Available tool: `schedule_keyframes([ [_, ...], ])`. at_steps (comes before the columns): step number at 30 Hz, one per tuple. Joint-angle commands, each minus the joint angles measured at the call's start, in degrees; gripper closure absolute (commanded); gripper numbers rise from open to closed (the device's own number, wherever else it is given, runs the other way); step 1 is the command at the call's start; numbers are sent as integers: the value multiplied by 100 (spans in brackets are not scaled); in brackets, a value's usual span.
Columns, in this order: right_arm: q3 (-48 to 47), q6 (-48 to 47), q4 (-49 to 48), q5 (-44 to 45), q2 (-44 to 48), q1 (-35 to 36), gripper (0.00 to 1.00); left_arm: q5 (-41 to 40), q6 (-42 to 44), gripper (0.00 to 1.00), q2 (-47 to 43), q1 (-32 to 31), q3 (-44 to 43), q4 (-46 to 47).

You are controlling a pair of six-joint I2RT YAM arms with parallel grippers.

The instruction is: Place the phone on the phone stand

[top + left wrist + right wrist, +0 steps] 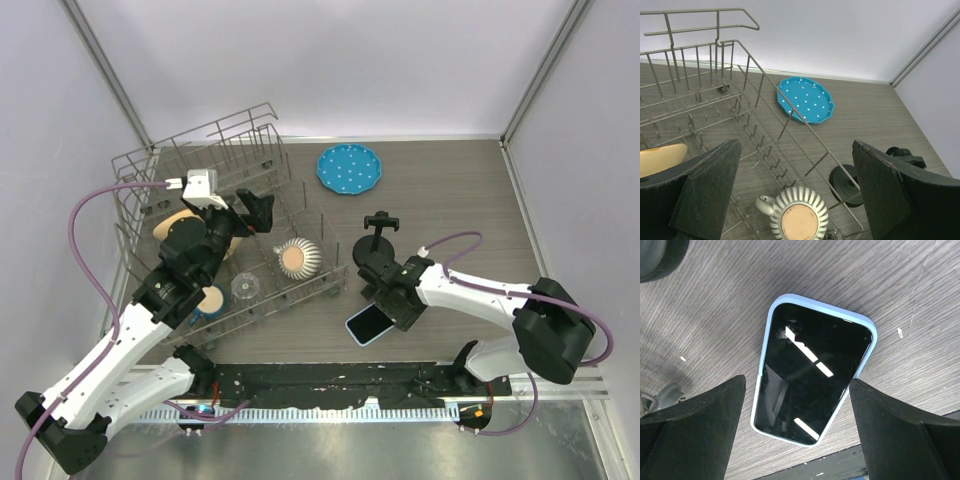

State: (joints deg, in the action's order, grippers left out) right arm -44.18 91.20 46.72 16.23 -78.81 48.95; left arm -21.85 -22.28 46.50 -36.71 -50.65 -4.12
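Observation:
The phone, black glossy screen in a light blue case, lies flat and face up on the wooden table near the front edge. My right gripper hovers just above it, open, one finger on each long side and neither touching it. The phone stand, black with a small clamp on top, stands upright just behind the right gripper; its round base also shows in the left wrist view. My left gripper is open and empty above the dish rack.
A wire dish rack fills the left side, holding a ribbed mug, a clear glass and a tan dish. A blue dotted plate lies at the back. A black strip runs along the near edge beside the phone.

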Motion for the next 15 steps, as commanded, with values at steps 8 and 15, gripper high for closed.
schedule_keyframes([
  [8,506,-103,-250,390,804,-43,9,93,-66,2,17,-12,-270,140],
  [15,674,12,-567,425,841,-43,10,93,-66,2,52,-12,-261,148],
])
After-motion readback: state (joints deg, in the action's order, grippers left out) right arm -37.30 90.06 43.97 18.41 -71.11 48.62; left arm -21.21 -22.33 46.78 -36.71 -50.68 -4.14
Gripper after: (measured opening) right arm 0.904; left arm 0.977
